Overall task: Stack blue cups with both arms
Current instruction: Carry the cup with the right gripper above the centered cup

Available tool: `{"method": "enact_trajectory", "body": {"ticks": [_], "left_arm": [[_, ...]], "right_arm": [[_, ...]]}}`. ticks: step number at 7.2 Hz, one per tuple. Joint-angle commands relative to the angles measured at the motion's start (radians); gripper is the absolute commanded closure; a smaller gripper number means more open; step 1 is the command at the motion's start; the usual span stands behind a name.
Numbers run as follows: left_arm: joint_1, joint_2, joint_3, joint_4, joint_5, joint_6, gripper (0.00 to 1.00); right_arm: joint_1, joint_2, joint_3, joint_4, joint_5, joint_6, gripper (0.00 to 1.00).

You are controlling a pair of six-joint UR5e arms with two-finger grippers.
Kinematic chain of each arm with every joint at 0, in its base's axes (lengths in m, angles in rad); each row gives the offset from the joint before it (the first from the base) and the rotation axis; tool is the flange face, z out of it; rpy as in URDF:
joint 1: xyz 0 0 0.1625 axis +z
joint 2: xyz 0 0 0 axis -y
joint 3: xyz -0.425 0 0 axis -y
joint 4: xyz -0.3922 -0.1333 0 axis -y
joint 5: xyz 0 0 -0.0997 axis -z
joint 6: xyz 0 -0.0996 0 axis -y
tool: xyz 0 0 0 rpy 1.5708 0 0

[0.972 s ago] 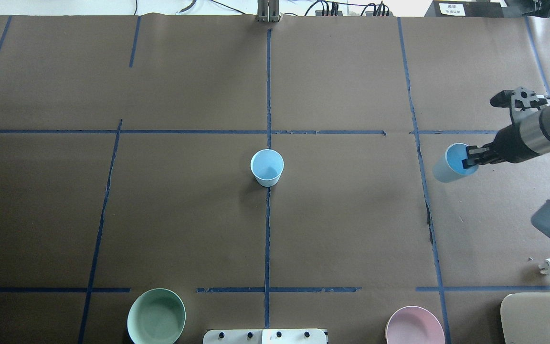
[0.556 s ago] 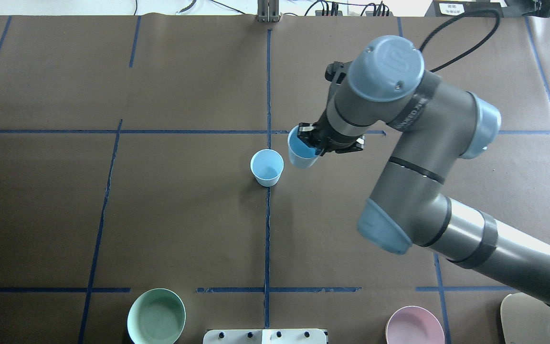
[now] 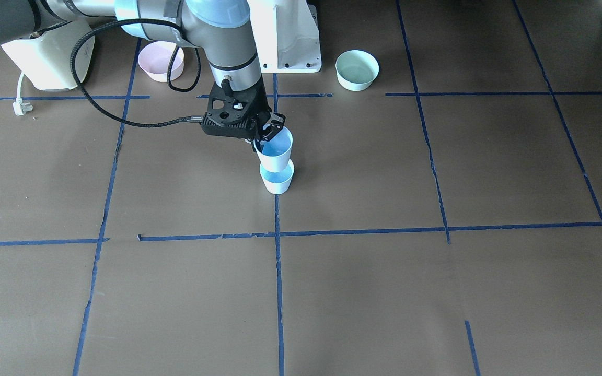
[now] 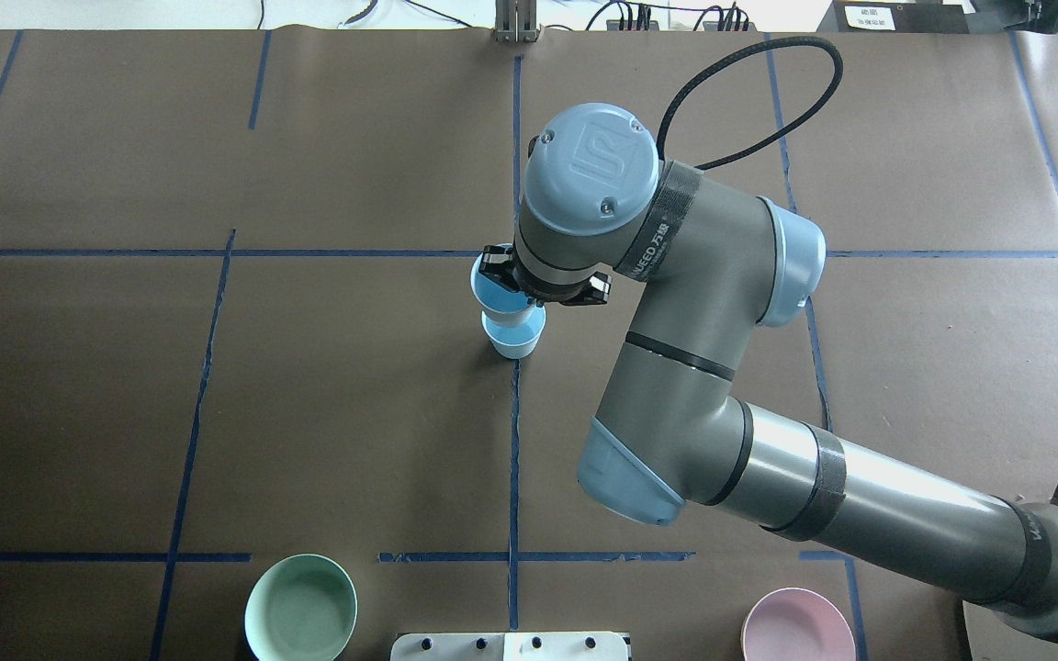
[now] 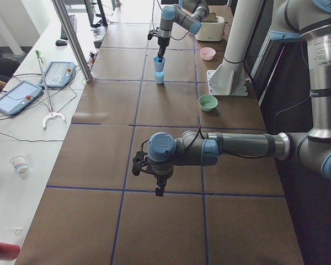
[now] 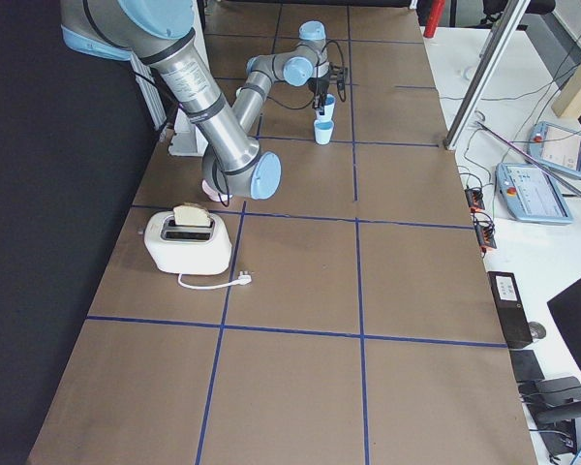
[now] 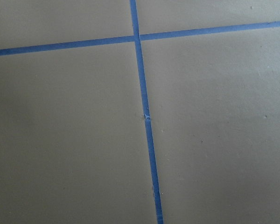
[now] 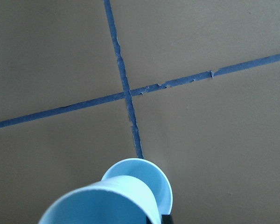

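Observation:
One blue cup (image 3: 277,181) stands upright on the centre tape line and also shows in the overhead view (image 4: 518,343). My right gripper (image 3: 265,137) is shut on the rim of the second blue cup (image 3: 276,152), one finger inside it. This cup hangs upright directly over the standing cup, its base at that cup's mouth. The overhead view shows the held cup (image 4: 492,292), and the right wrist view shows it (image 8: 102,205) in front of the standing cup (image 8: 151,179). My left gripper (image 5: 159,189) hangs low over bare table far from the cups; I cannot tell whether it is open or shut.
A mint-green bowl (image 4: 301,608) and a pink bowl (image 4: 797,626) sit near the robot's base (image 3: 285,36). A toaster (image 6: 187,242) with a loose plug stands at the robot's right. Blue tape lines cross the brown table cover.
My right arm has carried its cup from the table's right side leftward to the centre, and it now holds the cup over the standing cup. The standing cup has not moved.

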Motion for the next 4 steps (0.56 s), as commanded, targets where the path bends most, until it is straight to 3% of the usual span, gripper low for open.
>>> {"method": "enact_trajectory", "body": {"ticks": [1, 4], "left_arm": [[0.000, 0.000, 0.000, 0.000, 0.000, -0.001, 0.00], [0.000, 0.000, -0.002, 0.000, 0.000, -0.002, 0.00]], "right_arm": [[-0.007, -0.004, -0.002, 0.000, -0.009, -0.001, 0.99], [-0.018, -0.019, -0.009, 0.000, -0.009, -0.001, 0.90]]}}
